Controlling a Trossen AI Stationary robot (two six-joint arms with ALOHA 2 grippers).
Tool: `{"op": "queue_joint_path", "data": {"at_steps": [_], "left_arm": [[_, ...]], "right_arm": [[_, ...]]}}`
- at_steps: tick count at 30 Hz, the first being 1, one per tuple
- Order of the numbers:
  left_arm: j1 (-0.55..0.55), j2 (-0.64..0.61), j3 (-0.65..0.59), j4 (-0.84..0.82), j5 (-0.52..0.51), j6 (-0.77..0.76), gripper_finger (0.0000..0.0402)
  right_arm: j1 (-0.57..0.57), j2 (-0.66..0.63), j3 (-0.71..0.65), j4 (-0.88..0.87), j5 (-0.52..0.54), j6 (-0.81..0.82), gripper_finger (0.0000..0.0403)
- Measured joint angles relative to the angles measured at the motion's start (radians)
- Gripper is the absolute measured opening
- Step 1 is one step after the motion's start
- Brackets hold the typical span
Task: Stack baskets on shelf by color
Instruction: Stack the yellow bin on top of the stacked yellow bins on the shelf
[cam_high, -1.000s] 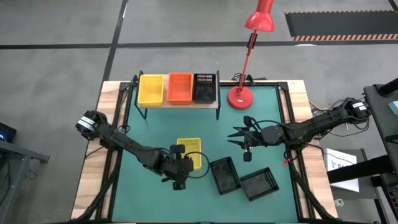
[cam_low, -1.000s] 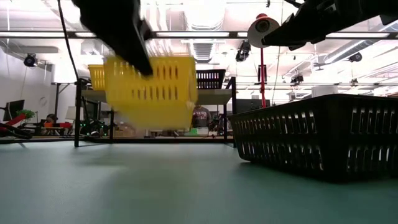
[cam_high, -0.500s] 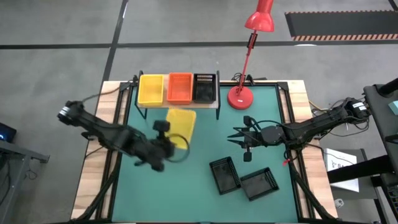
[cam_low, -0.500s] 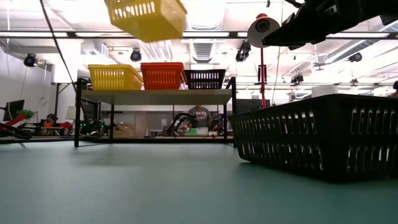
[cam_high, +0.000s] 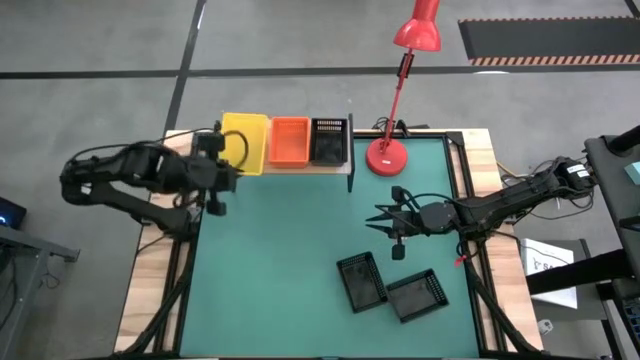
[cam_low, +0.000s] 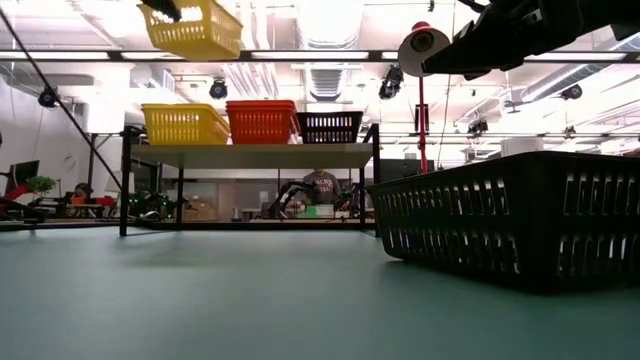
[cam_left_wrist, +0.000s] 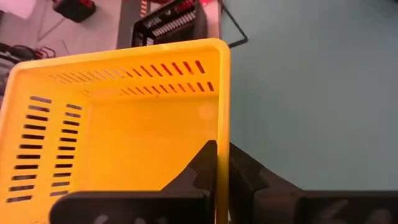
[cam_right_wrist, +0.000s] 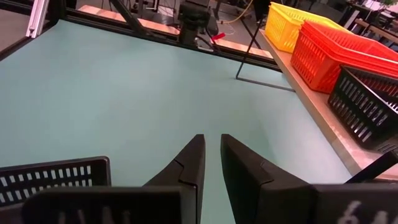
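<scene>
A yellow basket (cam_left_wrist: 124, 130) hangs in the air, with my left gripper (cam_left_wrist: 222, 152) shut on it. In the low view it (cam_low: 195, 25) floats well above the shelf (cam_low: 260, 155). On the shelf's wooden top stand a yellow basket (cam_low: 185, 123), a red-orange one (cam_low: 262, 120) and a black one (cam_low: 330, 127) in a row. From above, the held basket (cam_high: 246, 140) covers the shelf's yellow one. Two black baskets (cam_high: 362, 280) (cam_high: 415, 294) rest on the green table. My right gripper (cam_right_wrist: 212, 152) hovers above the table's right half, slightly open, with nothing between its fingers. My left gripper pinches one side wall of the yellow basket at its rim (cam_left_wrist: 222, 121), one finger inside the basket and one outside. It comes at the basket from the table's left side, slanting down. The basket is lifted clear, open side up and slightly tilted.
A red desk lamp (cam_high: 385, 155) stands on the table just right of the shelf. The green table (cam_high: 290, 250) stretches between the shelf and the two black baskets. A person sits in the room behind the shelf (cam_low: 320, 185).
My left gripper has carried the yellow basket up off the table and toward the far left, swinging round as it went. The basket, low near the table's middle a second ago, now hangs over the shelf's yellow basket.
</scene>
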Motion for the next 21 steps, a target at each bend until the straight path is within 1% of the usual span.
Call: {"op": "queue_joint_path", "data": {"at_steps": [4,10,15,21], "left_arm": [[0.12,-0.022,-0.001,0.001,0.074,0.057,0.0],[0.246,0.0,-0.001,-0.001,0.176,0.122,0.0],[0.323,0.031,-0.002,-0.006,0.193,0.185,0.0],[0.398,0.055,-0.002,-0.006,0.198,0.219,0.0]], "right_arm": [[0.0,0.0,0.0,0.0,0.0,-0.002,0.0043],[0.0,0.0,0.0,0.0,-0.003,-0.004,0.0043],[0.0,0.0,0.0,0.0,-0.003,-0.002,0.0043],[0.0,0.0,0.0,0.0,-0.003,-0.001,0.0043]]}}
